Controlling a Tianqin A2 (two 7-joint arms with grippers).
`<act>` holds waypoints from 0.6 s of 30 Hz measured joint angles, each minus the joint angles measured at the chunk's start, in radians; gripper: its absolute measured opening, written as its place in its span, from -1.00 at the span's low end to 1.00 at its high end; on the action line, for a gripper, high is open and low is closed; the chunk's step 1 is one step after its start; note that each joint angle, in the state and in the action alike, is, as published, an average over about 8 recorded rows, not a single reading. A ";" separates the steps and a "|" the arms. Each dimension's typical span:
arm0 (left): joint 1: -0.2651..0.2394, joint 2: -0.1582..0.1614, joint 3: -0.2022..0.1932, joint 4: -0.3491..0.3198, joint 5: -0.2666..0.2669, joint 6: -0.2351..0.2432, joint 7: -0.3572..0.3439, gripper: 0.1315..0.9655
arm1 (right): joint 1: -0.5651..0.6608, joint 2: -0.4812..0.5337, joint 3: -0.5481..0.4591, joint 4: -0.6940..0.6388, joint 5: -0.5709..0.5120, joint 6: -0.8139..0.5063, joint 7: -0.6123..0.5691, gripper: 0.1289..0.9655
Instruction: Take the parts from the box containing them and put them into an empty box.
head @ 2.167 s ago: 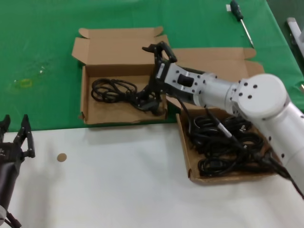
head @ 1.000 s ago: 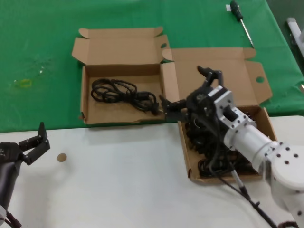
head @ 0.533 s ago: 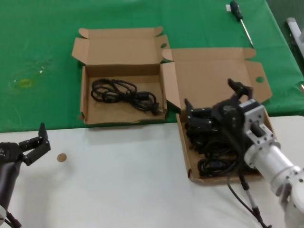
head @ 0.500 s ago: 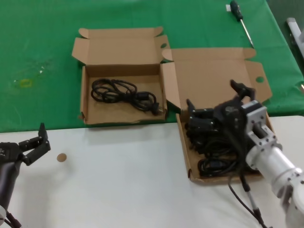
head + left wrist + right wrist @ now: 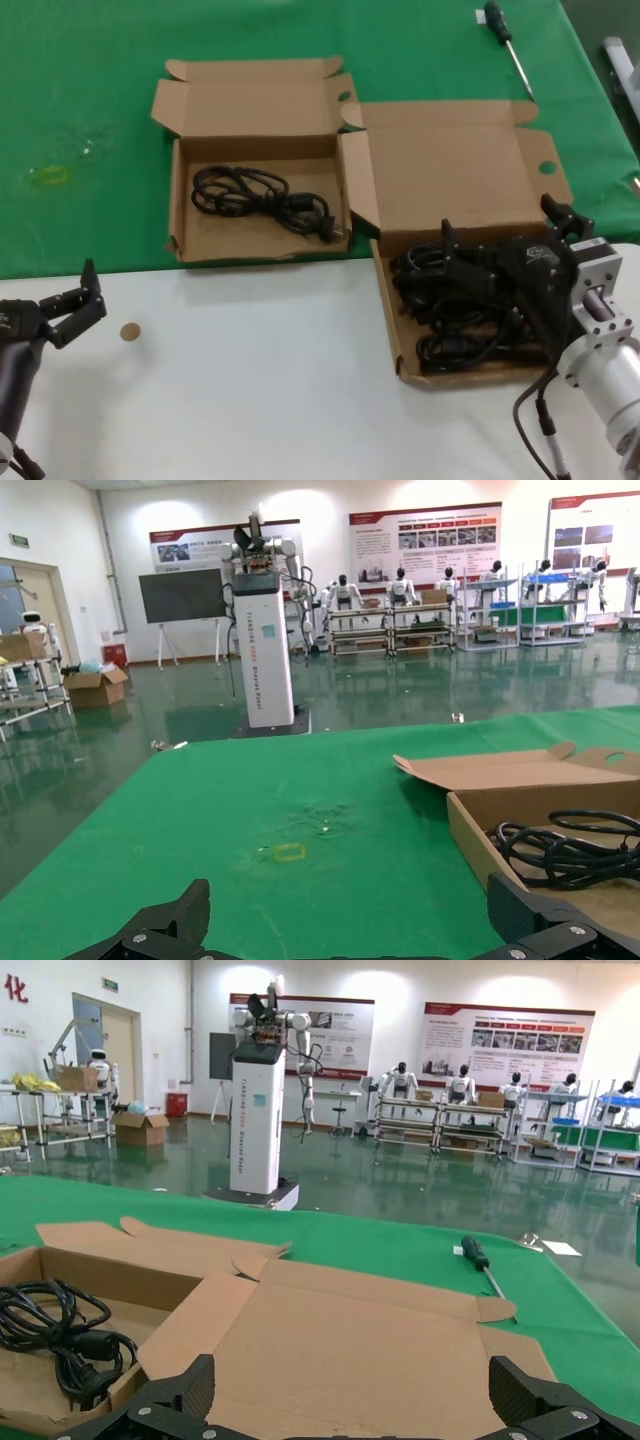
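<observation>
The wider box (image 5: 392, 330) at the right holds a pile of black coiled cables (image 5: 470, 310). Its raised lid (image 5: 455, 170) has winged flaps. My right gripper (image 5: 503, 225) hovers open over that pile, just in front of the lid, with nothing between its fingers. In the right wrist view the gripper (image 5: 350, 1405) faces the lid (image 5: 370, 1350). The smaller box (image 5: 178, 215) at the back left holds one cable bundle (image 5: 260, 198), also seen as the cable bundle (image 5: 560, 845). My left gripper (image 5: 62, 303) rests open and empty at the near left over the white table.
A screwdriver (image 5: 505, 40) lies on the green cloth (image 5: 80, 100) at the far right, with a grey object (image 5: 620, 60) at the right edge. A small brown disc (image 5: 129, 331) sits on the white table (image 5: 250, 400) near my left gripper.
My right gripper left a cable in the smaller box, drew back to the right and now hangs open over the wider box. The left gripper turned slightly.
</observation>
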 joint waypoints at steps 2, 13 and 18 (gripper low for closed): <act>0.000 0.000 0.000 0.000 0.000 0.000 0.000 1.00 | -0.002 0.000 0.001 0.001 0.001 0.001 0.000 1.00; 0.000 0.000 0.000 0.000 0.000 0.000 0.000 1.00 | -0.002 0.000 0.001 0.002 0.001 0.002 0.001 1.00; 0.000 0.000 0.000 0.000 0.000 0.000 0.000 1.00 | -0.002 0.000 0.001 0.002 0.001 0.002 0.001 1.00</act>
